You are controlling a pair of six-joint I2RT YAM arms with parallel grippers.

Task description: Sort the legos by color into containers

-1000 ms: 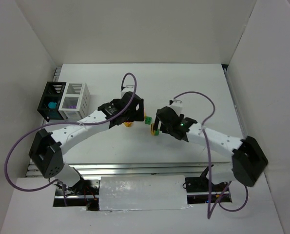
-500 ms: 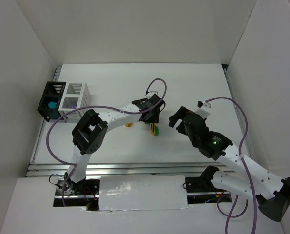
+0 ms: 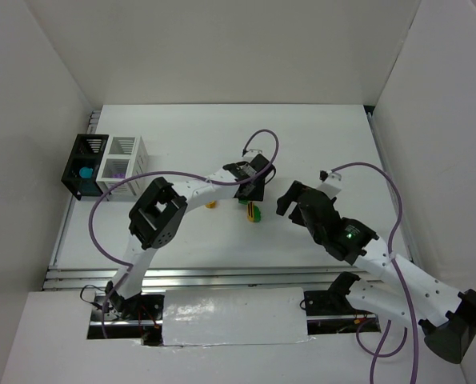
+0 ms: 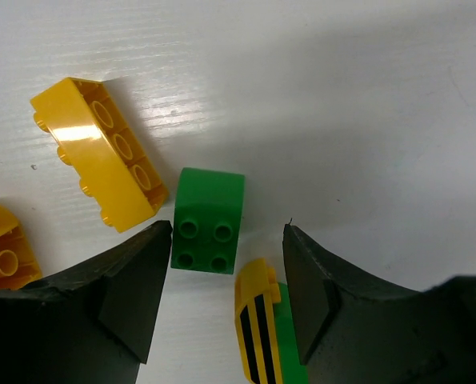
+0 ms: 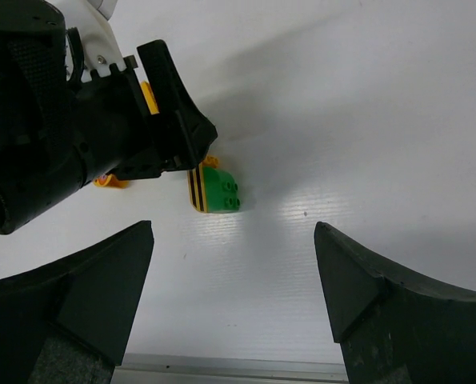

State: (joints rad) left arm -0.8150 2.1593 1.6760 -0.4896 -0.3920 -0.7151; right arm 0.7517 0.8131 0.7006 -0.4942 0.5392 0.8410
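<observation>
Left claw (image 4: pixel 226 232) spread open above a small group of bricks on the white worktop (image 4: pixel 366 96).

A green brick (image 4: pixel 208 220), four round marks on its face, lies between the two dark fingertips (image 4: pixel 142 272), very near the left one; contact cannot be told. At 10 o'clock from it lies a long yellow brick (image 4: pixel 94 160), tipped so that its hollow underside shows. At 5 o'clock is a yellow piece with black stripes (image 4: pixel 258 336), joined to a second green part that the frame cuts. At 8 o'clock, at the picture's edge, an orange-yellow piece (image 4: pixel 2 256) shows only partly.
</observation>
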